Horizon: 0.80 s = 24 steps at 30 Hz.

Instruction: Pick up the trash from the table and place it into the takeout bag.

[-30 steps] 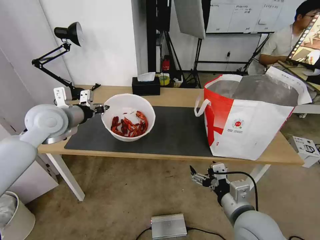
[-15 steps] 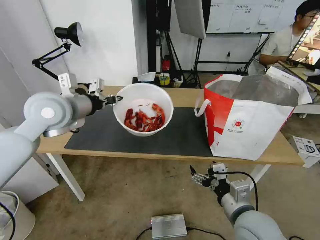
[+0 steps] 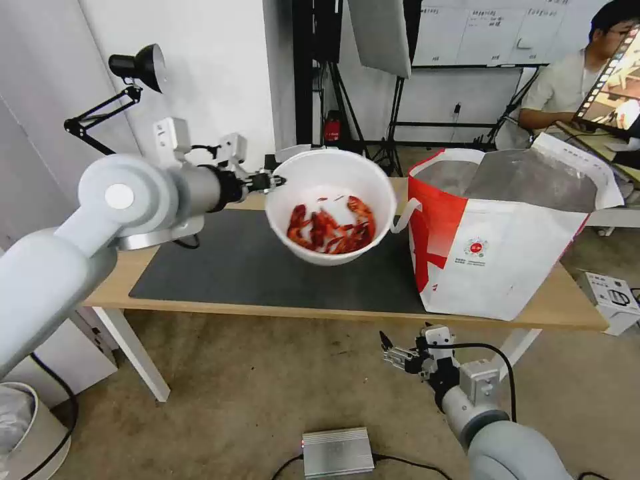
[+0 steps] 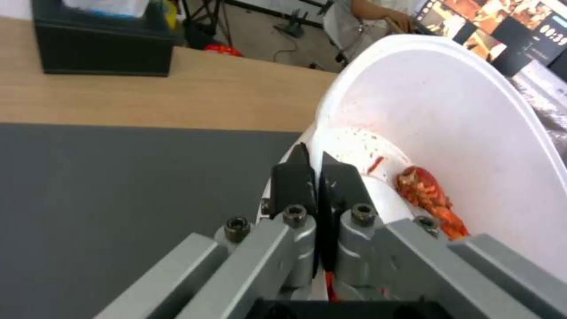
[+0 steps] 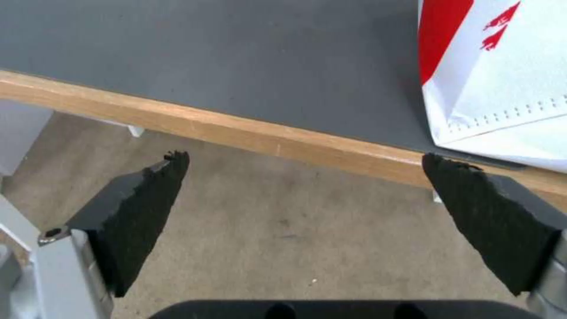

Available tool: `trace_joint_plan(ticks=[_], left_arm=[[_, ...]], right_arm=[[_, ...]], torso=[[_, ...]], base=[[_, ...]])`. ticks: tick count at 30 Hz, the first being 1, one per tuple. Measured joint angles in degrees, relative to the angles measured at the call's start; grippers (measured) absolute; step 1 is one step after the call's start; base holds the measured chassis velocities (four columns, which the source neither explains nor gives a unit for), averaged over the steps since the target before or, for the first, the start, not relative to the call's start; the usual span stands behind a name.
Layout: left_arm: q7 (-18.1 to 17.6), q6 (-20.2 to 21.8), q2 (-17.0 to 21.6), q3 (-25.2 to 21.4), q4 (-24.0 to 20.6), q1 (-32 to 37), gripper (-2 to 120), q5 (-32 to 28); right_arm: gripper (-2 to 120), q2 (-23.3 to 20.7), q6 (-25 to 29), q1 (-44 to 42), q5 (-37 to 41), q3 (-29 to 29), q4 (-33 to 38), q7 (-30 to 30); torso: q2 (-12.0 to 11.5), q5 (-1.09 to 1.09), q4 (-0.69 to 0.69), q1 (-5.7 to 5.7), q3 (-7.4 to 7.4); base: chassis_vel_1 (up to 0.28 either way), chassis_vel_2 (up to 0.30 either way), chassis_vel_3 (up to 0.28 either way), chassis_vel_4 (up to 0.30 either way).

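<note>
My left gripper (image 3: 275, 181) is shut on the rim of the white bowl (image 3: 331, 205) of red crayfish shells (image 3: 330, 230), which hangs tilted above the dark mat (image 3: 240, 267), just left of the takeout bag (image 3: 497, 233). The left wrist view has the black fingers (image 4: 292, 177) pinching the bowl's rim (image 4: 331, 110), with shells (image 4: 428, 195) inside. The bag stands open on the right end of the table (image 3: 560, 303), its foil lining showing. My right gripper (image 3: 393, 353) hangs open below the table's front edge (image 5: 277, 141), near the bag's lower corner (image 5: 496, 88).
A black tissue box (image 4: 100, 40) sits at the back of the table, and a black desk lamp (image 3: 137, 67) is clamped at the back left. A grey metal box (image 3: 337, 452) lies on the floor in front. A person sits at a desk behind the bag.
My left gripper has lifted the bowl off the mat and carried it right, up to the bag's left side. The right arm has not moved.
</note>
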Motion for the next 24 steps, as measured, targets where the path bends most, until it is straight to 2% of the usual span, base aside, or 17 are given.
trace_joint_plan(ticks=[22,24], left_arm=[[0.3,-0.7,-9.0,1.9,6.2,-6.9,0,-1.1],[0.0,-0.8,-10.9,2.0,7.4,-7.9,0,-1.8]], right_arm=[[100,0.0,0.0,0.0,0.0,0.0,0.0,0.0],[100,0.0,0.0,0.0,0.0,0.0,0.0,0.0]], torso=[[0.0,-0.01,0.01,0.0,0.0],[0.0,0.0,0.01,0.0,0.0]], base=[[0.0,0.0,0.0,0.0],[0.0,0.0,0.0,0.0]])
